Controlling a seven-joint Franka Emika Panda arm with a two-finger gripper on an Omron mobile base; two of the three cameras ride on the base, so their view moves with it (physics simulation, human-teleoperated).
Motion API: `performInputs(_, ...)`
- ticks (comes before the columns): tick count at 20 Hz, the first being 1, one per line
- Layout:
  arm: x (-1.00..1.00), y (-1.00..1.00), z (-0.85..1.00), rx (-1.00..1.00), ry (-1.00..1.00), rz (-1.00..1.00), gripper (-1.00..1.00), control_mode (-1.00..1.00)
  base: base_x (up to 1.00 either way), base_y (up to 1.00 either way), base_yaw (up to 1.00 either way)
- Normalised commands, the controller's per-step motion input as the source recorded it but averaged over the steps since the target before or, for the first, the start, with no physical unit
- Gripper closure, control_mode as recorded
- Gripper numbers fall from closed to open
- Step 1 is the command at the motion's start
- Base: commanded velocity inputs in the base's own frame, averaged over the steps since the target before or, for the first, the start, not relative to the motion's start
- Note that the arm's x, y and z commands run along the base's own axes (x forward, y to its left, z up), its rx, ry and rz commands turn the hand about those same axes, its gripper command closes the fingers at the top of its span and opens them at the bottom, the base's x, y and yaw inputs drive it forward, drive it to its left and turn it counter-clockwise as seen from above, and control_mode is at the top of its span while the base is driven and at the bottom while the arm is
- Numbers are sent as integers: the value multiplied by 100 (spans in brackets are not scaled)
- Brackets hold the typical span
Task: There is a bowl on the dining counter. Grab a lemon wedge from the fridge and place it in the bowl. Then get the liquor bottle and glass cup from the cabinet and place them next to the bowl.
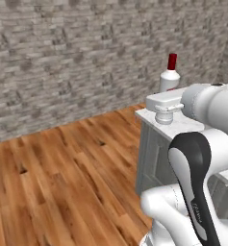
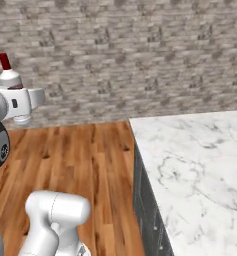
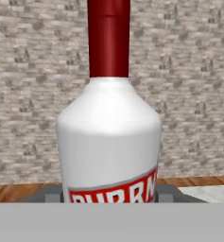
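Left base view: liquor bottle (image 1: pixel 170 76) upright, red cap and white shoulder rising just behind the white hand at the end of the arm. Carried above the floor to the left of the dining counter (image 1: pixel 180 126), whose marble top runs off to the right behind the arm. Bottle base visible below the hand, not in contact with the top. Wood floor and brick wall beyond.

Right base view: same bottle (image 2: pixel 7 73) at far left, cap and shoulder showing above the hand, wood floor beneath it in this picture. Broad bare stretch of dining counter (image 2: pixel 195 165) to the right, well apart from the bottle. Bowl not located on the visible marble.

Hand view: bottle (image 3: pixel 108 137) seen close and dead centre, red cap up, red label band at the lower edge. Dark finger pads (image 3: pixel 48 194) just visible flanking the body at label height. Gripper (image 3: pixel 109 196) set partly open around the bottle body, apparently clamped on it; no slack seen either side.

Judgement on the step in hand: bottle in transit to the counter, placement beside the bowl not yet done. Advised: keep the bottle vertical, carry it inboard over the marble rather than setting it at the corner edge, lower until the base sits flat, stay clear of the bowl, release only once seated.
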Motion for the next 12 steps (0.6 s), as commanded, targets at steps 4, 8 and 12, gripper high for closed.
performInputs(4,0,0,0,0,0,0,100,100,100,8,-12)
performInputs(8,0,0,0,0,0,0,100,100,100,8,-11)
performInputs(12,0,0,0,0,0,0,100,100,100,8,-10)
